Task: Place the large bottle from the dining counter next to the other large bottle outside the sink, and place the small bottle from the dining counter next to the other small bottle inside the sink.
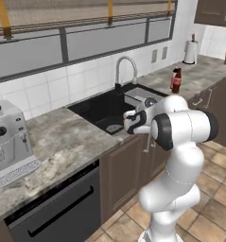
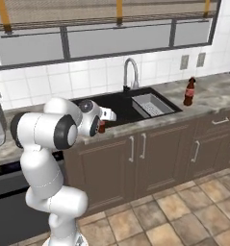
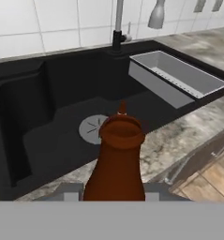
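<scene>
My gripper (image 3: 112, 191) is shut on the small bottle (image 3: 117, 159), a dark brown one with a thin neck, gripped low on its body. It hangs over the front rim of the black sink (image 3: 48, 117), near the left basin's round drain (image 3: 92, 129). In the right base view the gripper (image 2: 103, 123) and the small bottle (image 2: 101, 127) sit at the counter's front edge. A large bottle (image 1: 176, 80) with a red label and cap stands upright on the counter right of the sink (image 2: 119, 103); it is also in the right base view (image 2: 188, 91). The dining counter is out of view.
A grey perforated drain tray (image 3: 179, 77) fills the right basin and a curved chrome tap (image 1: 125, 66) rises behind the sink. A coffee machine (image 1: 8, 142) stands on the counter to the left. A paper towel roll (image 1: 190, 51) stands far right. Dark cabinet doors (image 2: 135, 158) lie below.
</scene>
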Controlling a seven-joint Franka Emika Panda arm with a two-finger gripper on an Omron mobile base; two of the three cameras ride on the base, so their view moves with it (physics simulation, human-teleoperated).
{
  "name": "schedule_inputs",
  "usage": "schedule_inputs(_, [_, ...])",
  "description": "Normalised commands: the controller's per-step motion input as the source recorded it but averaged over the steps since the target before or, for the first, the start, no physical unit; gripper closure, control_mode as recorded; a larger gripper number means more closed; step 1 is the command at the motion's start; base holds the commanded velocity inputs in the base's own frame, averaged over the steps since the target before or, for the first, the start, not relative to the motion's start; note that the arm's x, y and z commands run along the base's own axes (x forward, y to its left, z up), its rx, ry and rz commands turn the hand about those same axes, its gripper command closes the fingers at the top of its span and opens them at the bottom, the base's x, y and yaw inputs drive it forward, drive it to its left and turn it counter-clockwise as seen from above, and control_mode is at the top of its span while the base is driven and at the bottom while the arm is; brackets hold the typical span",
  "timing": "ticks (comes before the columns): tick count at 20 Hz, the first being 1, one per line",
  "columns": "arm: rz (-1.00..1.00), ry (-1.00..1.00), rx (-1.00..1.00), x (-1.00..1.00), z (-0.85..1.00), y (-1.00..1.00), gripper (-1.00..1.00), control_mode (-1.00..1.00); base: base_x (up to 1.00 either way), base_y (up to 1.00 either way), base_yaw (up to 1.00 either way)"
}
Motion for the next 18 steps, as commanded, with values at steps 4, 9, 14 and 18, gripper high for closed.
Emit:
schedule_inputs(4, [0.0,0.0,0.0,0.0,0.0,0.0,1.0,1.0,0.49,-0.16,0.22])
schedule_inputs(9, [0.0,0.0,0.0,0.0,0.0,0.0,1.0,1.0,0.5,-0.28,0.24])
schedule_inputs(14, [0.0,0.0,0.0,0.0,0.0,0.0,1.0,1.0,0.46,-0.35,0.22])
schedule_inputs(18, [0.0,0.0,0.0,0.0,0.0,0.0,1.0,1.0,0.44,-0.29,0.22])
